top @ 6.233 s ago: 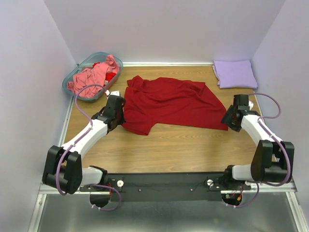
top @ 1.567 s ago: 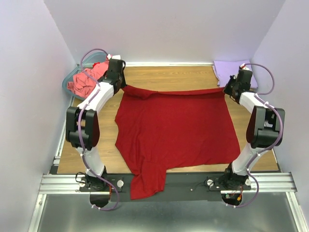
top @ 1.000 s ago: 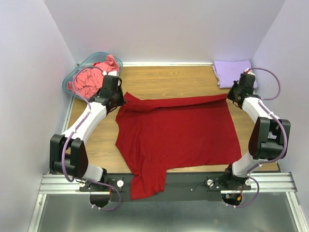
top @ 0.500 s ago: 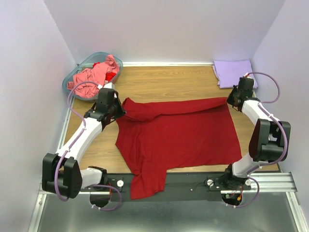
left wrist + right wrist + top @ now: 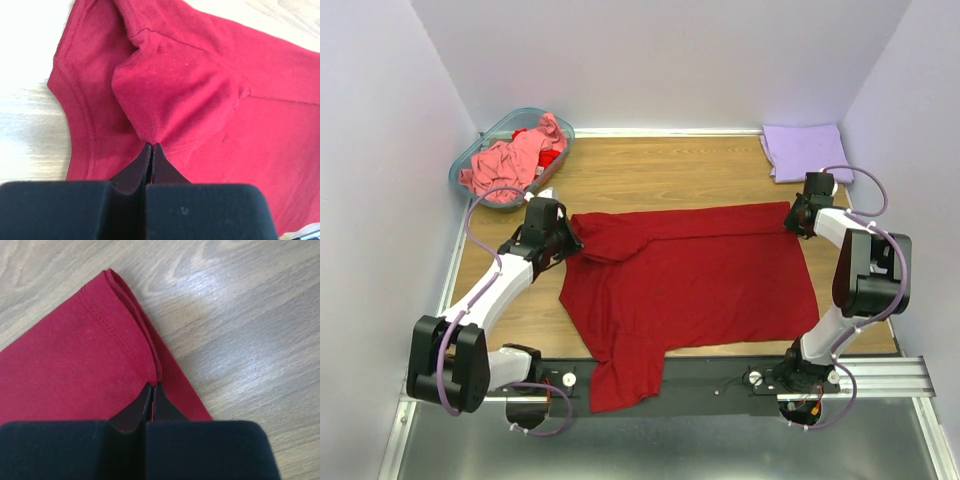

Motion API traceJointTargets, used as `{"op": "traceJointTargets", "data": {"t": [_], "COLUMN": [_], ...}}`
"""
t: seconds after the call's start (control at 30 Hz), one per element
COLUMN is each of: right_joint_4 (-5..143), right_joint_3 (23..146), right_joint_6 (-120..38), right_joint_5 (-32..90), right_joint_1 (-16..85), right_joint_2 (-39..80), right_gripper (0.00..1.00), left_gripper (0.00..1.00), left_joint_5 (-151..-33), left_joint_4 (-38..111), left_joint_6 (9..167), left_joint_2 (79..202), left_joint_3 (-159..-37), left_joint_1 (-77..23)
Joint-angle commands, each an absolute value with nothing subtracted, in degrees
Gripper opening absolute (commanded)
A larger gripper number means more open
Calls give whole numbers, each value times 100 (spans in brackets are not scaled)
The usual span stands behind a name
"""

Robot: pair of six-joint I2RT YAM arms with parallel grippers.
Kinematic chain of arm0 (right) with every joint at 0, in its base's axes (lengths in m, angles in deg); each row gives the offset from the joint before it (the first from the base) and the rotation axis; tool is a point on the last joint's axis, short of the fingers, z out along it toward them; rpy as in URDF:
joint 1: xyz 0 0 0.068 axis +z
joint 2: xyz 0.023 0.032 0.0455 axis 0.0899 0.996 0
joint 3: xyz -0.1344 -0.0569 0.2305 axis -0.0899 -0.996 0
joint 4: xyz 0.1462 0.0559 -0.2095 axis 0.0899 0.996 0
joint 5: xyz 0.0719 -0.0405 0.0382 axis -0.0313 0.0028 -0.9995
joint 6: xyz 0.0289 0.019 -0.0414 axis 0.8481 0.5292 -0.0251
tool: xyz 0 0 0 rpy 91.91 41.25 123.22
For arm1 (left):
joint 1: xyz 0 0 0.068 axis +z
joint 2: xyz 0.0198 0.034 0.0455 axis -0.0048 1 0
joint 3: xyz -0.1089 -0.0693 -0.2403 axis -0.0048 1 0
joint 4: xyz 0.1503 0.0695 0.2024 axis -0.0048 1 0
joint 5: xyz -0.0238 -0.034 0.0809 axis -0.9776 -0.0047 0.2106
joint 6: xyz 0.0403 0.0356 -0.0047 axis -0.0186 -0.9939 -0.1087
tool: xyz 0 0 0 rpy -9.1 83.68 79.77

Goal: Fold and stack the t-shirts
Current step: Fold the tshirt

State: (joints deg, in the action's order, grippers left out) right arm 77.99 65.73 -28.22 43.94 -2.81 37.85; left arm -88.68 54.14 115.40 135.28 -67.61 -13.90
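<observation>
On the light-brown wooden table (image 5: pixel 650 165), the dark red cloth t-shirt (image 5: pixel 700 290) is lying spread nearly flat. Its far edge is being held at both corners, and one sleeve is trailing over the table's near edge. This looks like a fold being laid. To do it well, the two corners should be travelling together, level and at one pace, so that the far edge is landing straight and the crease is running parallel to the table's edge. The bunched cloth at the left corner is probably needing a gentle outward pull before release. The left gripper (image 5: pixel 151 149) is pinching a puckered fold of that shirt, its fingers pressed together. The right gripper (image 5: pixel 152 388) is clamping the hemmed corner in the same way, fingers closed on the cloth.

Counting by size, there is one table and one dark red shirt. One translucent teal plastic basket (image 5: pixel 455 180) is sitting at the far left, holding one crumpled salmon-pink cloth t-shirt (image 5: pixel 505 160) and a scrap of brighter red cloth (image 5: pixel 550 157) that I cannot identify. One folded lavender cloth t-shirt (image 5: pixel 807 152) is resting in the far right corner. Two grippers are working.
</observation>
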Motion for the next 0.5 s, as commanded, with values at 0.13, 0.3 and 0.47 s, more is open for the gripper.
{"op": "traceJointTargets", "data": {"t": [0.13,0.3,0.47], "right_joint_4": [7952,7961,7935], "right_joint_3": [6446,6499,6613], "right_joint_6": [-2707,-2909,-3322], "right_joint_5": [4845,4318,4142], "right_joint_1": [-293,179,1454], "right_joint_2": [3799,3193,2727], "right_gripper": [25,60,61], "left_gripper": [0,0,0], "left_joint_5": [-9258,-9223,-9241], "left_joint_4": [5153,5162,5066], "left_joint_6": [11474,11280,11149], "left_joint_2": [13429,13649,14026], "left_joint_3": [-6650,-6948,-7334], "left_joint_1": [-1390,-1390,-1407]}}
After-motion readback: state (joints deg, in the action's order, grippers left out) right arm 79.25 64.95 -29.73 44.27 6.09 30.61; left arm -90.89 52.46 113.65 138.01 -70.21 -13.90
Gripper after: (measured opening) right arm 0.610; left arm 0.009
